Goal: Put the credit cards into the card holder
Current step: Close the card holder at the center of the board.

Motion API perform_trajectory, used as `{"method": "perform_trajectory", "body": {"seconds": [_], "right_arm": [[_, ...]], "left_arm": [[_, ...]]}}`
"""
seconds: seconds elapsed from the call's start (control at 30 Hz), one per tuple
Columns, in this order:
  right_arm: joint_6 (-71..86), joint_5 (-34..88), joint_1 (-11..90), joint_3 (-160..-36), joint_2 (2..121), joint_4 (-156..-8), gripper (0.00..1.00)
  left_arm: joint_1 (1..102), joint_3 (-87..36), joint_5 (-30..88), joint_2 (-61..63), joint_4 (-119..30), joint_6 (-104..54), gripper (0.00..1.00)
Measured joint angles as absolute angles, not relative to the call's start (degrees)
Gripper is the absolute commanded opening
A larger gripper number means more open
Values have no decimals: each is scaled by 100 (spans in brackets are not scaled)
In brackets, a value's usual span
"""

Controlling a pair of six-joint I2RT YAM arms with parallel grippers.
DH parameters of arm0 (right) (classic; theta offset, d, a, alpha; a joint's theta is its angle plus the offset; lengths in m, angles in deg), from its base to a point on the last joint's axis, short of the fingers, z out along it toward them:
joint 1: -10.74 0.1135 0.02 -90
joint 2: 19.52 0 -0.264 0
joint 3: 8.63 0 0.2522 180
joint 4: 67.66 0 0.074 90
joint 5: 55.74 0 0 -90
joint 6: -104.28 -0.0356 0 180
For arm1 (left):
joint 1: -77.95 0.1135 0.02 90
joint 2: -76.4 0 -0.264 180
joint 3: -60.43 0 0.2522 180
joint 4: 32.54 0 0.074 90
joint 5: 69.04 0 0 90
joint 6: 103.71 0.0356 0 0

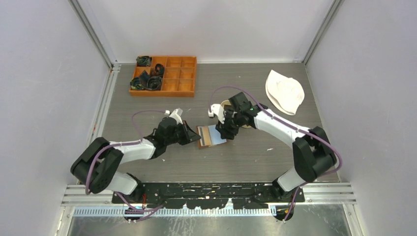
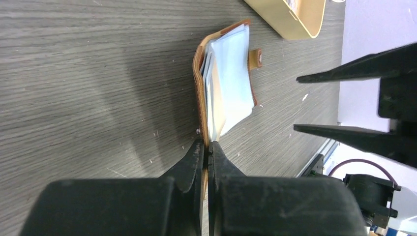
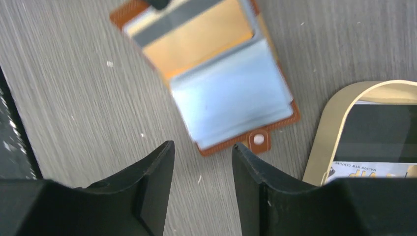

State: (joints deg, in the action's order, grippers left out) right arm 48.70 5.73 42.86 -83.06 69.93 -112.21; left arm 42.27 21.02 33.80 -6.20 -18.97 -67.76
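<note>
Fingers of the left gripper (image 2: 207, 145) are clenched on one edge of the card holder (image 2: 198, 88), at its 9 o'clock in the top view. That pinch seems meant to pin the leather to the worktop (image 1: 255, 157) and keep the fold splayed open, so the pockets face up for loading. The holder lies at the middle of the worktop, and its own pale-blue plastic sleeves lie on its open half, their edges loosely fanned in the left wrist view rather than seated flat. Whether a card is fully in a pocket I cannot tell. The right gripper (image 3: 202, 146) hangs just beside the holder's 3 o'clock edge with its fingers released and nothing between them, placed where it could either nudge a card home or turn away for another. A black card (image 3: 378, 132) waits in the tan tray (image 3: 322, 132) at the holder's 1 o'clock, close to the right arm, so the task looks only partly done
</note>
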Motion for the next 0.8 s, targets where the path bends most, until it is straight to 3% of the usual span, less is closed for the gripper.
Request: {"method": "perform_trajectory", "body": {"seconds": [0.2,0.57,0.8], "right_arm": [[5967,568,4244,-7639,6836,-10963,51],[5744,1259,4511,-7580,7518,-9848,51],[5626,1812,4705,-7604,7682,-9603,32]], "left_arm": [[4227,1816,3271,-172,-2948,-6548,0],[4227,1794,3295,-146,-3442,-6531,0],[4229,1794,3295,-76,-3482,-6533,0]]}}
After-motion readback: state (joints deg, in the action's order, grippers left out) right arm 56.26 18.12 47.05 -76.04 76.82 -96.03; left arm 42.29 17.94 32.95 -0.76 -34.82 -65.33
